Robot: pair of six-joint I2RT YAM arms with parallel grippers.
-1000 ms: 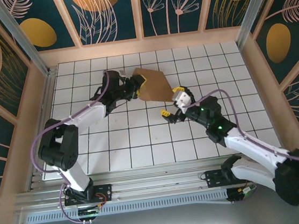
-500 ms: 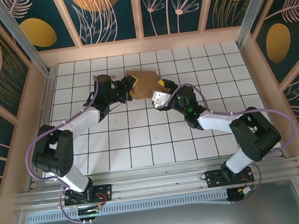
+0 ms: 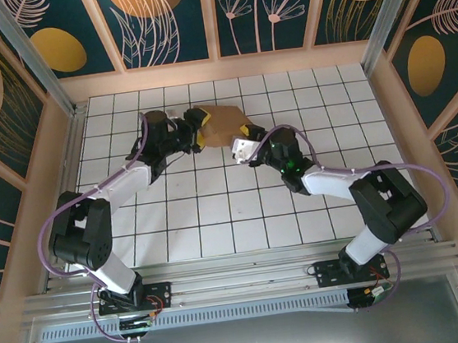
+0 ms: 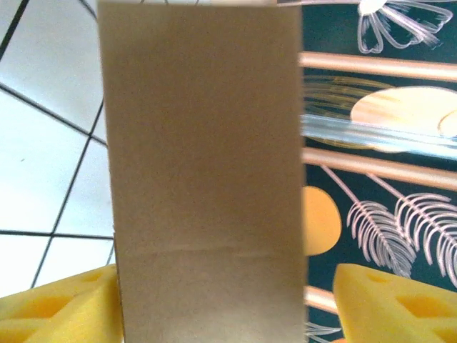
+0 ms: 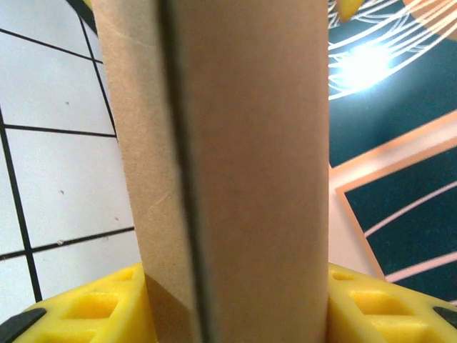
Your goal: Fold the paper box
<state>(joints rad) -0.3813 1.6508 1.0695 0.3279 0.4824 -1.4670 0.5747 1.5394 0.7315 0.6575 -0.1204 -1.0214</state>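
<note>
Status: paper box point(image 3: 222, 123) is held up over the far middle of the worktop point(image 3: 217, 214), between the two grippers. Left gripper point(image 3: 197, 131) is open around its left edge and right gripper point(image 3: 245, 136) is clenched on its right edge. Judged light, stiff across panels, yielding at creases, so edge holds suit; contents cannot be told.

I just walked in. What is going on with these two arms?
Two robot arms have the paper box, brown cardboard, between them over the far part of the table. The right gripper has its jaws closed on the right end. The left gripper has the other end between its jaws; a gap shows at one side.
</note>
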